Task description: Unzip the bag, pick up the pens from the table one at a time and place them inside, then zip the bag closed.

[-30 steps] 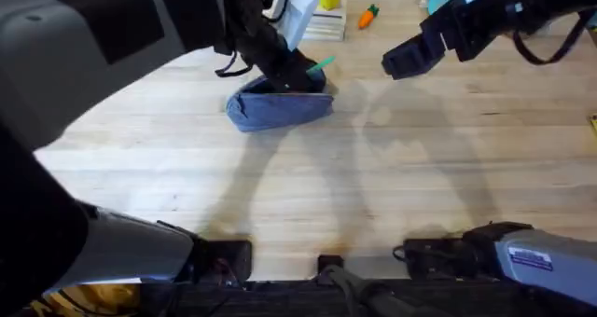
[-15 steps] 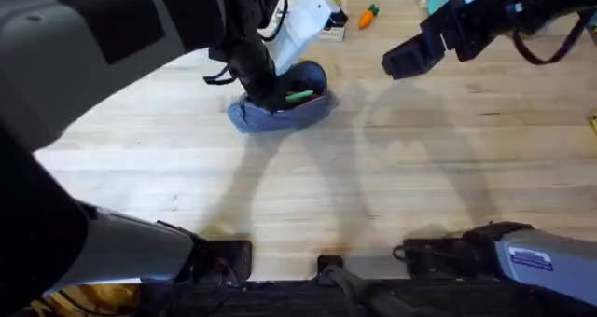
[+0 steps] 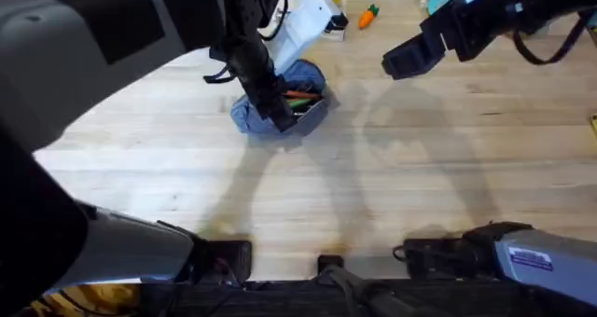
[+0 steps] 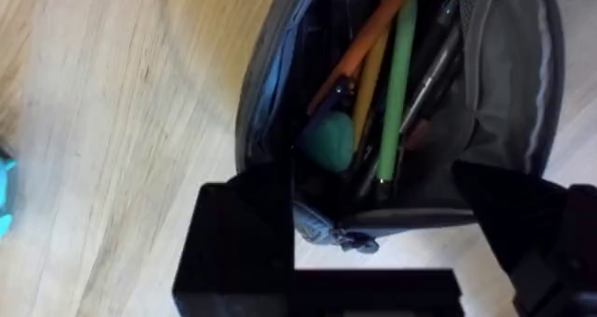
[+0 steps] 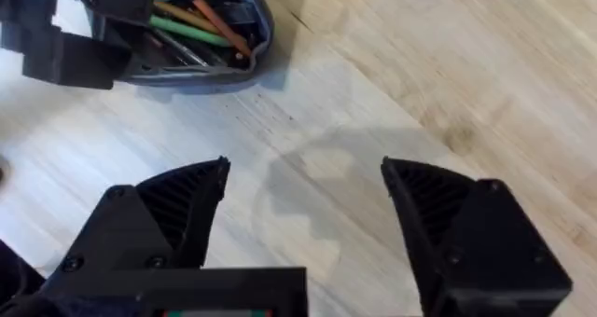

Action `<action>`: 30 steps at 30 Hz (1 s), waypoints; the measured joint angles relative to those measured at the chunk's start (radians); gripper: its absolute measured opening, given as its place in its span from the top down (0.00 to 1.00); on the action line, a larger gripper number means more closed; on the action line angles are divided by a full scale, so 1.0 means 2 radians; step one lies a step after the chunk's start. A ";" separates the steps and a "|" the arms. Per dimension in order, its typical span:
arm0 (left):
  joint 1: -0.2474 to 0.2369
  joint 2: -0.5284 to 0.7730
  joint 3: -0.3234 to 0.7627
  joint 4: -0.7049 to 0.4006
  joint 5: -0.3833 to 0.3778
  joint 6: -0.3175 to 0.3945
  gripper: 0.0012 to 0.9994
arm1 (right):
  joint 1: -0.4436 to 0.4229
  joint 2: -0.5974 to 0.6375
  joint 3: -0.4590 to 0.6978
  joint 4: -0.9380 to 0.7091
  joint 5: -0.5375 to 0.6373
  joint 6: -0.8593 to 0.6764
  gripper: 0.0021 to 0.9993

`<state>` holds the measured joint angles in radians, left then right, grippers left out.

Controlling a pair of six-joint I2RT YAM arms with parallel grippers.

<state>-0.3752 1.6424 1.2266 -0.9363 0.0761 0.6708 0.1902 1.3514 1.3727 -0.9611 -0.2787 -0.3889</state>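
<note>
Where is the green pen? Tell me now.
The green pen lies inside the open bag, beside an orange pen; overhead, left of centre, under the left gripper.

Cloth bag [image 3: 303,79], matt wooden table [image 3: 420,177]

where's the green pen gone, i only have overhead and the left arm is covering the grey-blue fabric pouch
Observer: In the left wrist view the bright green pen lies inside the open grey-blue fabric pouch, beside an orange pen.
Operator: is the left gripper holding anything
Observer: No. The left gripper is open, one black finger on each side of the pouch's end, nothing between them.
Operator: and the right one
Observer: Its wrist view shows the right gripper open above the bare light wooden tabletop, off to one side of the pouch.
Operator: zipper done yet
Observer: No, the pouch mouth gapes wide, with the pens in plain sight.
</note>
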 joint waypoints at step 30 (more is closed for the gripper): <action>0.069 -0.171 0.015 -0.083 -0.032 0.004 0.01 | 0.000 0.000 0.000 -0.017 0.000 0.000 0.00</action>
<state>-0.2367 1.3007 1.2572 -1.1031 0.0119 0.6789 0.1903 1.3514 1.3727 -0.9947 -0.2786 -0.3889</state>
